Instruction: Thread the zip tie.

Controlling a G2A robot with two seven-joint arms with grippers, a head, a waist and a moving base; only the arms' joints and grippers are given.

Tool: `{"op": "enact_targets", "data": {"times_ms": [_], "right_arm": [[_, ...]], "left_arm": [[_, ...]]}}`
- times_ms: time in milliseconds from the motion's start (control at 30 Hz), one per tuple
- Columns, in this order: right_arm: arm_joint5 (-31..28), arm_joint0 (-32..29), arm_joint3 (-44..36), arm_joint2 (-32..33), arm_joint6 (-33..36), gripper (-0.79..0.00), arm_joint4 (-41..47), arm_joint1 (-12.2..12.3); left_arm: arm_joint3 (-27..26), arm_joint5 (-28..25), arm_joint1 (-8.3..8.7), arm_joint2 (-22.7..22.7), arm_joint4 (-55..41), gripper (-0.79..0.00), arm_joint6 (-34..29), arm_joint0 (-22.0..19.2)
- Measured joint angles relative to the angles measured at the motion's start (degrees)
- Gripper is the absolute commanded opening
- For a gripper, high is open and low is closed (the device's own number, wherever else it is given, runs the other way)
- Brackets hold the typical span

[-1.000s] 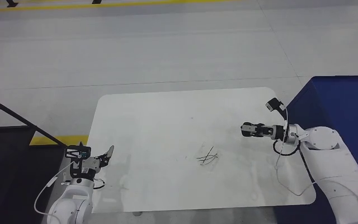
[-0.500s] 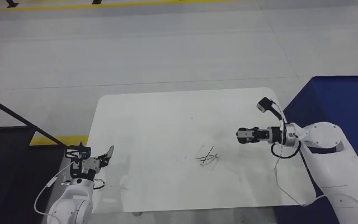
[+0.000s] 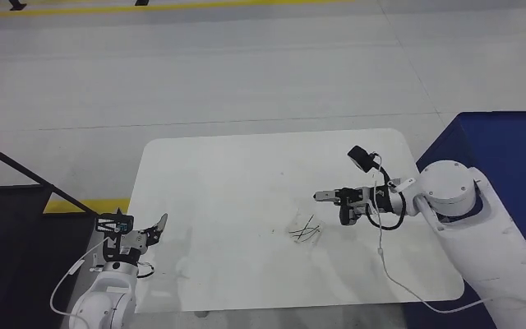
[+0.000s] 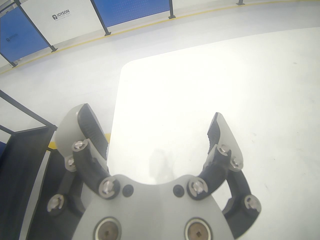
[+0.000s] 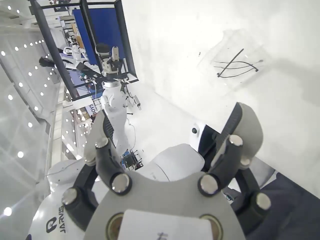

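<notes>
Hovering beside the zip ties (image 3: 306,231), which lie crossed on the surface (image 3: 222,181), the right hand (image 3: 322,196) is spread wide and empty. The left hand (image 3: 158,225) rests likewise spread at its edge. Pickup looks to be the step: next, lowering onto one tie.

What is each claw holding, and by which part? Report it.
Nothing. The left claw and the right claw are both open and empty; the zip ties lie loose on the table.

Thin black plastic zip ties (image 3: 306,231), smooth matt white table (image 3: 230,181)
</notes>
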Motion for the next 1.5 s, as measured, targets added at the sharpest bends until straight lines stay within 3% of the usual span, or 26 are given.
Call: {"op": "enact_targets", "data": {"times_ms": [133,200,233,400,633,900,1200,1500], "right_arm": [[5.59,3.15,3.63,-6.11,-5.58,-0.018,-0.6,-1.07],[9.64,5.77,5.73,-9.76,-9.57,-0.246,1.75,-1.59],[10.66,6.92,6.55,-11.53,-10.55,-0.419,2.87,-1.77],[12.2,13.89,11.44,-22.71,-12.03,-0.526,6.56,-2.32],[16.99,21.81,16.85,-33.56,-16.83,-0.539,9.74,-3.38],[16.8,26.93,18.69,-42.59,-16.64,-0.554,9.95,-3.4],[17.99,29.9,19.73,-49.35,-17.84,-0.582,10.32,-3.94],[19.91,31.08,21.08,-51.65,-20.62,-0.588,9.12,-5.62]], "left_arm": [[0.0,0.0,0.0,0.0,0.0,0.0,0.0,0.0],[0.0,0.0,0.0,0.0,0.0,0.0,0.0,0.0],[0.0,0.0,0.0,0.0,0.0,0.0,0.0,0.0],[0.0,0.0,0.0,0.0,0.0,0.0,0.0,0.0],[0.0,0.0,0.0,0.0,0.0,0.0,0.0,0.0],[0.0,0.0,0.0,0.0,0.0,0.0,0.0,0.0],[0.0,0.0,0.0,0.0,0.0,0.0,0.0,0.0],[0.0,0.0,0.0,0.0,0.0,0.0,0.0,0.0]]}}
